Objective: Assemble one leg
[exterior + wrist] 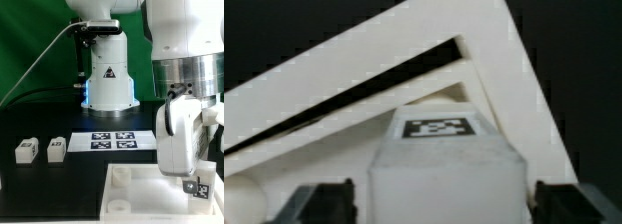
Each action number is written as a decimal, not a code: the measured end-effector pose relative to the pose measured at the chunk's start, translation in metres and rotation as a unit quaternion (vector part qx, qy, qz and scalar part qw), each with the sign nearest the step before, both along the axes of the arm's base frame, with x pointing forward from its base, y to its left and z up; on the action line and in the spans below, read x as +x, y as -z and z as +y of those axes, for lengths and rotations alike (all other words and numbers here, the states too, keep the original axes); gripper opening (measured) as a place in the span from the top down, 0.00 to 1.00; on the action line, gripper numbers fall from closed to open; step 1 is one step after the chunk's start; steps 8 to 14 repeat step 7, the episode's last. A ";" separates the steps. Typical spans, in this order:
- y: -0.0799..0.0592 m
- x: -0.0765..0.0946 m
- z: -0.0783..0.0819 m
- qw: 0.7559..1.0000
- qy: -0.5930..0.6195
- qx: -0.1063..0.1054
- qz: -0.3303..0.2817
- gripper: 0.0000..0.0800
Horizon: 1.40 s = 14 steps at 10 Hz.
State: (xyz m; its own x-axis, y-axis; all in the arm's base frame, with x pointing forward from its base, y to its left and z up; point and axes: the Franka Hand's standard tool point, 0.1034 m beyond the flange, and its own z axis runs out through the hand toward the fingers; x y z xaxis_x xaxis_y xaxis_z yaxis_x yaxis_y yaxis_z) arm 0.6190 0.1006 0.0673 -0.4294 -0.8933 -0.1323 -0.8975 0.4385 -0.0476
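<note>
My gripper [190, 180] is shut on a leg [198, 187], a small white block with a square marker tag. It holds the leg upright over the near right part of the large white tray-like piece [130, 195]. In the wrist view the leg [441, 160] fills the gap between the two dark fingers [322, 202], its tag facing the camera. The tray-like piece's rim [491, 60] lies just beyond it. I cannot tell whether the leg touches the tray. Two more legs [25, 150] [56, 149] lie side by side on the black table at the exterior view's left.
The marker board [112, 140] lies flat on the table between the loose legs and my arm. The robot base [108, 75] stands behind it, with a cable running off to the exterior view's left. A green backdrop closes the far side.
</note>
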 end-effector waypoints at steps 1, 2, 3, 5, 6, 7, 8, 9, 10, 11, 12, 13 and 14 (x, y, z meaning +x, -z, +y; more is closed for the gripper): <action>0.000 0.000 0.000 1.000 -0.001 0.000 0.000 0.26; 0.000 0.000 0.000 1.000 -0.026 -0.003 -0.002 0.26; -0.001 -0.002 0.001 0.998 -0.059 -0.004 -0.002 0.20; -0.016 -0.002 0.009 0.998 -0.056 0.000 -0.021 0.19; -0.025 -0.002 0.011 0.998 -0.050 0.005 -0.034 0.19; -0.029 -0.001 0.010 0.998 -0.046 0.009 -0.037 0.19; -0.029 -0.001 0.010 0.998 -0.046 0.009 -0.037 0.19; -0.029 -0.001 0.010 0.998 -0.046 0.009 -0.037 0.19; -0.029 -0.001 0.010 0.998 -0.046 0.009 -0.037 0.19; -0.029 -0.001 0.010 0.998 -0.046 0.009 -0.037 0.19; -0.029 -0.001 0.010 0.998 -0.046 0.009 -0.037 0.19; -0.029 -0.001 0.010 0.998 -0.046 0.009 -0.037 0.19; -0.029 -0.001 0.010 0.998 -0.046 0.009 -0.037 0.19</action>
